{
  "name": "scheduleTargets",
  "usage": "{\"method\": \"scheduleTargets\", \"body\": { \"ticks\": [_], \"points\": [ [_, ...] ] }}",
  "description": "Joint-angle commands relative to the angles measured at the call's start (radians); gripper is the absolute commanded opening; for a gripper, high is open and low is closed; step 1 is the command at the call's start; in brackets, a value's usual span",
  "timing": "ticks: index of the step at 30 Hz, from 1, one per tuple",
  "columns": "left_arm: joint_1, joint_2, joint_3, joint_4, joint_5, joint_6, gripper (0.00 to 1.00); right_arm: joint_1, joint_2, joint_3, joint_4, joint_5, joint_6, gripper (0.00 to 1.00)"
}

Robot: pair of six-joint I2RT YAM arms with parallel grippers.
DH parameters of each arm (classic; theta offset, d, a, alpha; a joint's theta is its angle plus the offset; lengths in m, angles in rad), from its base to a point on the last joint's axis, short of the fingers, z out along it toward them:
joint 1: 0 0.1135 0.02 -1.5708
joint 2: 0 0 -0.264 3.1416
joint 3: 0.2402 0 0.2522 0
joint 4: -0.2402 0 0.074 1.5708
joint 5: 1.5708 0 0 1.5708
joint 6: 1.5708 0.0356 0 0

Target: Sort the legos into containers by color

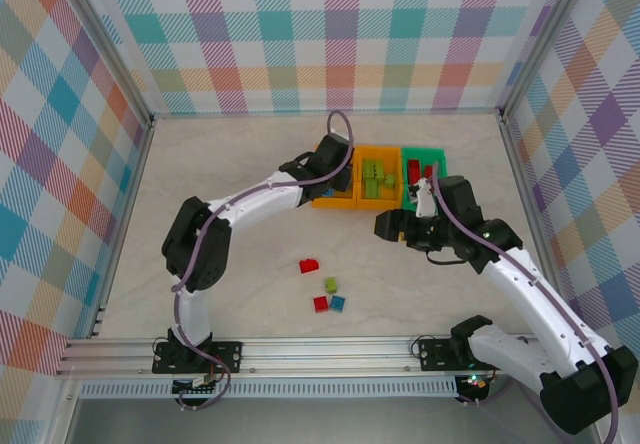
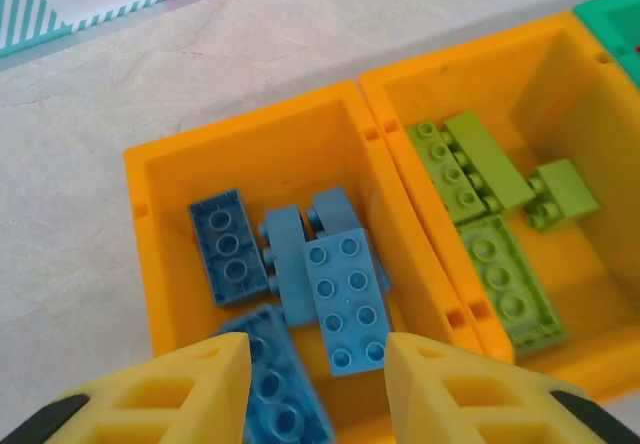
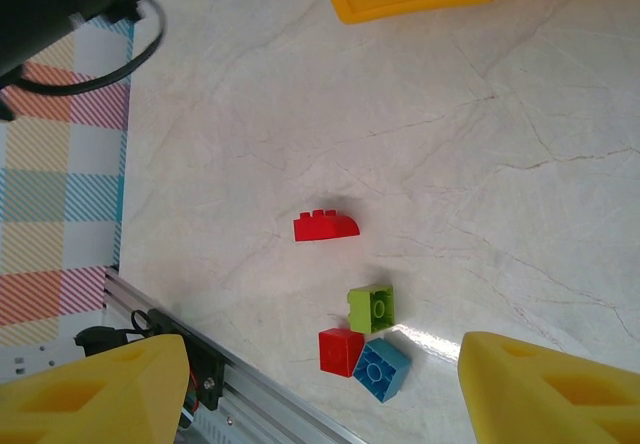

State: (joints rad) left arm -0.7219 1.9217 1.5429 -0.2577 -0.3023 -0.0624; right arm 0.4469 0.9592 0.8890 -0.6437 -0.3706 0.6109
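Observation:
My left gripper (image 2: 315,349) (image 1: 335,167) hovers open over the left orange container (image 2: 240,134), holding nothing. A light blue lego (image 2: 345,299) lies flat in that bin just beyond the fingertips, on top of darker blue legos (image 2: 230,244). The middle orange container (image 2: 470,49) (image 1: 378,154) holds lime green legos (image 2: 485,204). The green container (image 1: 425,152) holds red ones. My right gripper (image 3: 322,349) (image 1: 392,226) is open and empty, high above four loose legos on the table: a red curved one (image 3: 326,226) (image 1: 309,264), a lime one (image 3: 371,307), a red cube (image 3: 341,351) and a blue one (image 3: 381,369).
The three bins stand side by side at the middle back of the table. An aluminium rail (image 3: 250,394) (image 1: 320,349) runs along the near edge, close to the loose bricks. Checked walls enclose the table on three sides.

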Motion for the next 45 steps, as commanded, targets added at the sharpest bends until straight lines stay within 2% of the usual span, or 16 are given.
{"method": "scheduleTargets", "body": {
  "ticks": [1, 5, 8, 13, 19, 21, 23, 26, 30, 33, 39, 45],
  "points": [
    [0.006, -0.210, -0.083, 0.034, 0.095, -0.007, 0.40, 0.015, 0.022, -0.009, 0.019, 0.004, -0.006, 0.72],
    [0.003, -0.474, -0.253, 0.036, 0.188, 0.039, 0.39, 0.062, 0.060, 0.001, 0.031, 0.034, -0.006, 0.71],
    [-0.003, -0.682, -0.362, -0.028, 0.235, 0.138, 0.38, 0.136, 0.117, 0.018, 0.057, 0.077, -0.002, 0.71],
    [-0.020, -0.997, -0.494, -0.262, 0.348, 0.367, 0.40, 0.320, 0.284, 0.075, 0.140, 0.160, -0.013, 0.71],
    [-0.024, -1.300, -0.611, -0.556, 0.387, 0.541, 0.52, 0.507, 0.520, 0.187, 0.198, 0.260, -0.080, 0.72],
    [-0.023, -1.389, -0.669, -0.633, 0.423, 0.623, 0.61, 0.544, 0.598, 0.227, 0.198, 0.281, -0.176, 0.73],
    [-0.023, -1.466, -0.727, -0.662, 0.428, 0.663, 0.65, 0.573, 0.644, 0.252, 0.184, 0.314, -0.303, 0.75],
    [-0.023, -1.575, -0.815, -0.651, 0.464, 0.694, 0.71, 0.606, 0.690, 0.257, 0.177, 0.431, -0.537, 0.78],
    [-0.023, -1.646, -0.850, -0.630, 0.483, 0.750, 0.90, 0.606, 0.744, 0.242, 0.214, 0.528, -0.752, 0.84],
    [-0.023, -1.640, -0.851, -0.657, 0.494, 0.782, 0.96, 0.605, 0.798, 0.252, 0.224, 0.512, -0.873, 0.84],
    [-0.023, -1.609, -0.845, -0.673, 0.500, 0.786, 1.00, 0.605, 0.881, 0.277, 0.237, 0.449, -0.989, 0.82],
    [-0.023, -1.613, -0.848, -0.670, 0.500, 0.789, 1.00, 0.599, 0.931, 0.324, 0.249, 0.419, -0.982, 0.68]
  ]
}}
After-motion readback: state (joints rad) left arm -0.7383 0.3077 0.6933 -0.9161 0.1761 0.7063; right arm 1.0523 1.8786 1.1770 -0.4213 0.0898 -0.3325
